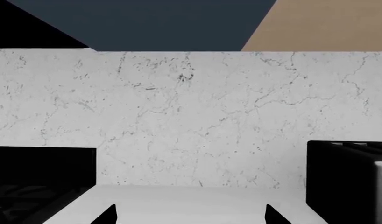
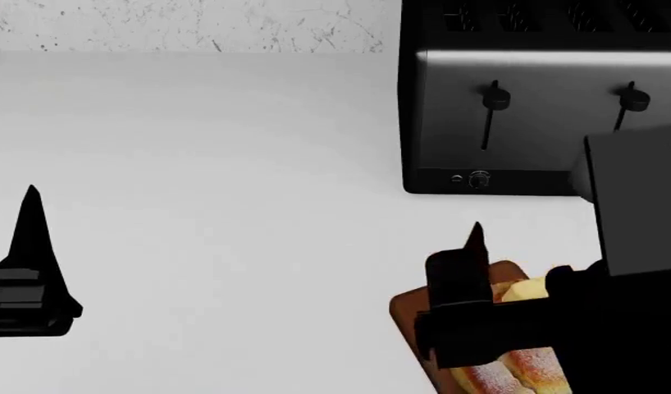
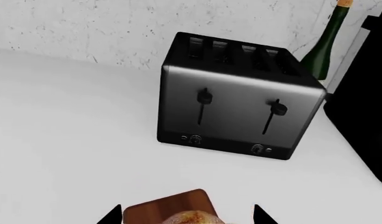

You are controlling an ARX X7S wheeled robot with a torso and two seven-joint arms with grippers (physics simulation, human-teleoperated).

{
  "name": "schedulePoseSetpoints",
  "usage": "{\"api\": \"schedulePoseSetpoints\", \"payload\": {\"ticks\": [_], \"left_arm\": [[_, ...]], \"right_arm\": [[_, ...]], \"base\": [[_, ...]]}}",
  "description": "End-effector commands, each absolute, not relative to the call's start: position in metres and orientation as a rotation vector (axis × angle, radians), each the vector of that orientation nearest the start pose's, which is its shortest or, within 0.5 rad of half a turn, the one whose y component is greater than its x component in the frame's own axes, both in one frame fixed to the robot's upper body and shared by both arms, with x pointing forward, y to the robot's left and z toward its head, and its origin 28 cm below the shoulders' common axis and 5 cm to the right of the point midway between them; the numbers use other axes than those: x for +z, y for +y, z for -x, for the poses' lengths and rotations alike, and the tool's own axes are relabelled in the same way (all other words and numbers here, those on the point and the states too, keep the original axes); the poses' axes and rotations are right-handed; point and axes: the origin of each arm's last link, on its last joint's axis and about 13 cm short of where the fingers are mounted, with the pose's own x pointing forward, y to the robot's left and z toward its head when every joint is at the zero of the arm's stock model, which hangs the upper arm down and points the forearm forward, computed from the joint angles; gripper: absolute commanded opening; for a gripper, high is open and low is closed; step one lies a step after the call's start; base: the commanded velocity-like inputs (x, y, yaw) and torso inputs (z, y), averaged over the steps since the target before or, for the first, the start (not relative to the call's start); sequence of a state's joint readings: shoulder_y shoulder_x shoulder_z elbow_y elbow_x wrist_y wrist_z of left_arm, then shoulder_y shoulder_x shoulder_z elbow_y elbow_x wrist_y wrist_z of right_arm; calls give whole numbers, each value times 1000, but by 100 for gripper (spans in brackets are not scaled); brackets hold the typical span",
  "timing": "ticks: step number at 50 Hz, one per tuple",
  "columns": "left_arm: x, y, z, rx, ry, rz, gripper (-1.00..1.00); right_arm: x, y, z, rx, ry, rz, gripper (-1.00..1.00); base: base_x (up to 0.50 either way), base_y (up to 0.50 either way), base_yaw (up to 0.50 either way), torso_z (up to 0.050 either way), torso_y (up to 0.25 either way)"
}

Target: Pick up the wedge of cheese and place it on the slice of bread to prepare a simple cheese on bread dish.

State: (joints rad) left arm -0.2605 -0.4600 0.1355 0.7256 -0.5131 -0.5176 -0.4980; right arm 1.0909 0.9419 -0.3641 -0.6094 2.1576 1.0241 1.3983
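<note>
The right gripper (image 2: 483, 246) hangs over the slice of bread (image 2: 522, 365) on the wooden board (image 2: 407, 316) at the counter's (image 2: 226, 180) near edge. Its grip cannot be judged; no cheese shows. Next, probably a lowering.

Head and right wrist views share the toaster (image 2: 538, 115) from above.

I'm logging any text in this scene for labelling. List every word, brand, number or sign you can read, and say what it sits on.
No readable text in any view.
Toaster: two levers and small round knobs along its base, no legible marking.
Green bottle: no label shows.
Wooden board, bread, marble wall, counter: no writing.
</note>
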Motion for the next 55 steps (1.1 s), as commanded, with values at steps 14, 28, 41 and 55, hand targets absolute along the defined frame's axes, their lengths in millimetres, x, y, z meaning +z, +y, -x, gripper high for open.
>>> {"api": "schedulePoseSetpoints", "payload": {"ticks": [14, 28, 41, 55], "left_arm": [[176, 227, -211, 45, -336, 4, 100], [176, 227, -211, 47, -336, 5, 100], [176, 227, -212, 47, -335, 9, 100], [179, 227, -209, 46, -340, 13, 100]], "right_arm": [[301, -133, -151, -46, 95, 180, 100], [304, -134, -149, -60, 88, 199, 100], [305, -130, -155, 6, 113, 262, 100], [300, -129, -157, 9, 124, 260, 100]], "base": [[0, 0, 0, 0, 0], [0, 0, 0, 0, 0], [0, 0, 0, 0, 0], [0, 0, 0, 0, 0]]}}
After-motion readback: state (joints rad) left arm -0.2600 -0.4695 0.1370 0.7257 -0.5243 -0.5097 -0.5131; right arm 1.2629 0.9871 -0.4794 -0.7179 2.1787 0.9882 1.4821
